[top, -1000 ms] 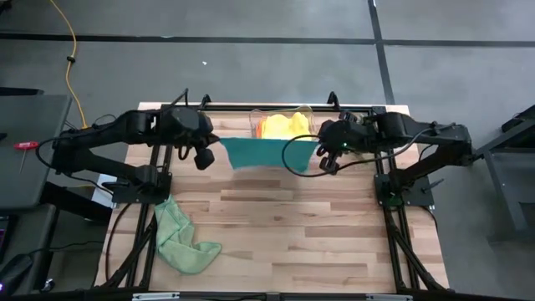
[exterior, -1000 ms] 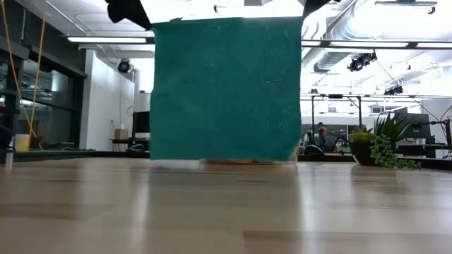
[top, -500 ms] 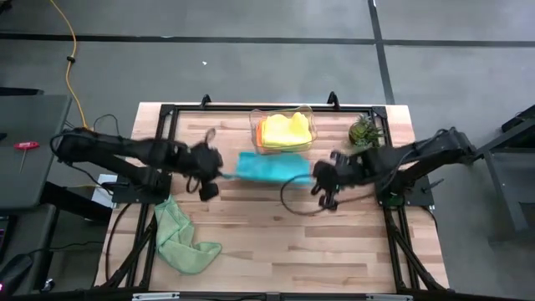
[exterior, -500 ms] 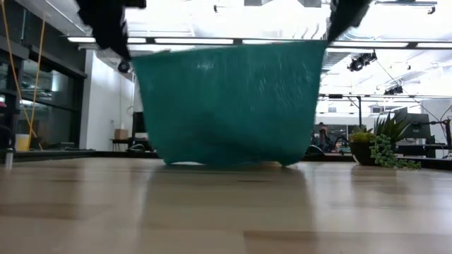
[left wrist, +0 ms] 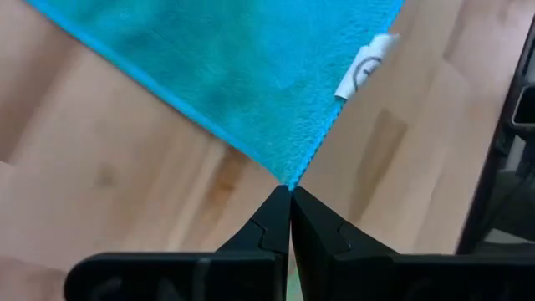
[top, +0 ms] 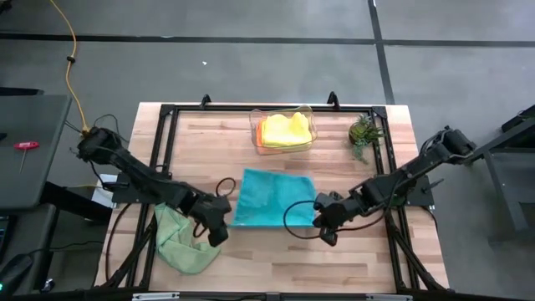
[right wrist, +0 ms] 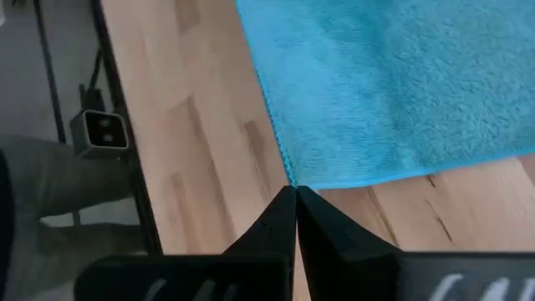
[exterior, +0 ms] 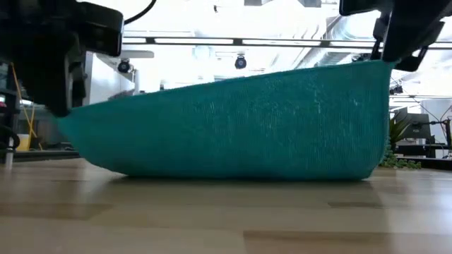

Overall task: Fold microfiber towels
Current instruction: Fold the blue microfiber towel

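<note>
Teal-blue towel (top: 274, 197) spread across middle of wooden table (top: 276, 251), far edge down on wood, near edge lifted. Left gripper (left wrist: 290, 194) pinched tight on one near corner (white tag (left wrist: 364, 68) close by on adjoining hem). Right gripper (right wrist: 296, 192) clamped on other near corner. Light green towel (top: 180, 241) crumpled at table's left front, just beside left gripper. Yellow and orange towels (top: 282, 130) in clear bin (top: 253, 125) at back. Potted plant (top: 363, 133) right of bin.

Wooden table (top: 276, 251) under teal towel (top: 274, 197), green towel (top: 177, 242)
</note>
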You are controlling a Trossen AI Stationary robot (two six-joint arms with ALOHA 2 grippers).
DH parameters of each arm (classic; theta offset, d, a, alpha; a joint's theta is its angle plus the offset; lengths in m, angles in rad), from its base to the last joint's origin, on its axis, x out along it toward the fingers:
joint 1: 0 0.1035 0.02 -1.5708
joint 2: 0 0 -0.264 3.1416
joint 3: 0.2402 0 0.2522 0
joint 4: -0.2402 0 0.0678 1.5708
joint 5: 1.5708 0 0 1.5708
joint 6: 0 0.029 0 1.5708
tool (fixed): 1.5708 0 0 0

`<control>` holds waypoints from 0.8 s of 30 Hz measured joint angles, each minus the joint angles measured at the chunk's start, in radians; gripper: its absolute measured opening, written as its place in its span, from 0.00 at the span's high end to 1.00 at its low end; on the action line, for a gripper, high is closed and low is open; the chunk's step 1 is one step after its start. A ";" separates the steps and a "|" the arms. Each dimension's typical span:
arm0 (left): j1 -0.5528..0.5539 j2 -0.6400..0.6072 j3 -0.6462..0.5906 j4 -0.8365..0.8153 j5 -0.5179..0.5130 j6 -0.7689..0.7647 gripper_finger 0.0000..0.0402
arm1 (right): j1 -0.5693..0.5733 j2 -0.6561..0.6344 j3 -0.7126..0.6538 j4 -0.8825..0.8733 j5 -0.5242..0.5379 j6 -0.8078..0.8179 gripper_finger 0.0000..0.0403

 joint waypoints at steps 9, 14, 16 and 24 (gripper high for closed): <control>0.099 0.032 0.000 0.057 -0.039 0.044 1.00 | -0.107 0.000 -0.001 -0.107 0.086 0.050 1.00; 0.244 0.032 0.000 0.068 -0.047 0.155 1.00 | -0.196 0.001 -0.010 -0.172 0.118 0.096 1.00; 0.298 0.032 0.000 0.072 -0.057 0.200 1.00 | -0.222 0.007 -0.010 -0.180 0.141 0.110 1.00; 0.443 0.032 0.000 0.075 -0.065 0.347 1.00 | -0.281 0.071 -0.009 -0.186 0.143 0.156 1.00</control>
